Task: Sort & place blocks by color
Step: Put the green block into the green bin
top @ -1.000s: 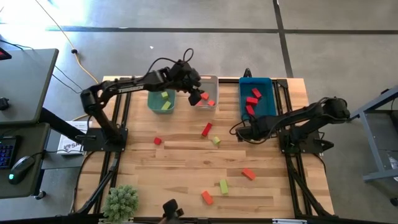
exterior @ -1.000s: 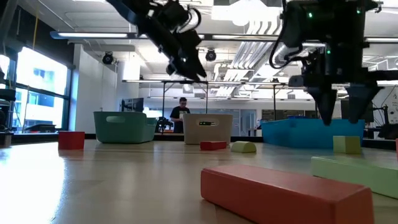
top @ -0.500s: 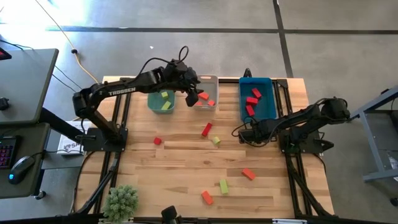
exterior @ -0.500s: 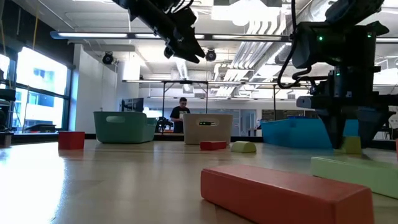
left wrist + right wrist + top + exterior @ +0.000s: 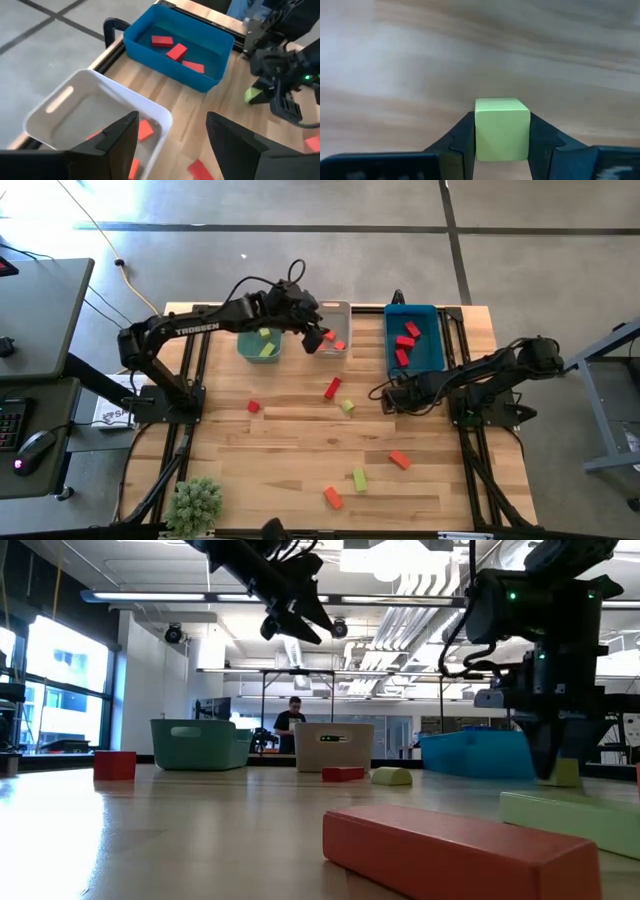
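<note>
My right gripper (image 5: pixel 501 131) pinches a yellow-green cube (image 5: pixel 501 128) on the table, just beside the blue bin (image 5: pixel 433 352) holding red blocks (image 5: pixel 406 341).

The high view looks straight down on the whole table (image 5: pixel 300 440); the low view sits at tabletop height, facing the bins. Each wrist view looks past its own fingers — the left also catches the blue bin (image 5: pixel 180 55) seen from above.

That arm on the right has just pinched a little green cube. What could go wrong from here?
The right hand holds the yellow-green cube by two sides only, so it might slip or twist when lifted. The green bin sits past the white bin, where the open left hand hovers, so the arms could cross paths.
</note>
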Available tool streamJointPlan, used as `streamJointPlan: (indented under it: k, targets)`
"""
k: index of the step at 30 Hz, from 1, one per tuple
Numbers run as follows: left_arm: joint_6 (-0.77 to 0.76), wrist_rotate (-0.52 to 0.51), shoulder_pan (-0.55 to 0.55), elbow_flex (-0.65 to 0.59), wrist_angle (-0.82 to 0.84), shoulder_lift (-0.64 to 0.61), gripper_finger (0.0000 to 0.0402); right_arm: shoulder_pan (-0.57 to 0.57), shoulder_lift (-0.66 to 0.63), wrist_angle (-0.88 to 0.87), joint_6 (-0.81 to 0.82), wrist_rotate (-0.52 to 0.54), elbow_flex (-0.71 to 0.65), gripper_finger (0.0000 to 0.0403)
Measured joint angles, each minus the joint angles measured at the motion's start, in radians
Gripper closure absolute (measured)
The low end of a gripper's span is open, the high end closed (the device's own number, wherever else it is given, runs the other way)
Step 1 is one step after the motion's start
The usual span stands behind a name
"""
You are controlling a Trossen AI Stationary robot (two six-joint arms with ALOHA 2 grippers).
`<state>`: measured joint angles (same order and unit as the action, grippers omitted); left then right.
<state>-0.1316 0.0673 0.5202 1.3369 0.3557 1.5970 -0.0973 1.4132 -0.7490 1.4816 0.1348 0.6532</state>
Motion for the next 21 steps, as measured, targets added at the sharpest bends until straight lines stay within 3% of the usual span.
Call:
streamJointPlan:
  k: [7, 21]
  targets:
    - [-0.143, 0.010, -0.033, 0.000, 0.000, 0.000, 0.0179, -0.001, -0.043, 0.009, -0.197, 0.000, 0.064, 0.0297]
    - [-0.439, 0.173, -0.142, 0.000, -0.008, 0.000, 0.0179, 0.000, -0.163, 0.023, -0.717, 0.057, 0.220, 0.0297]
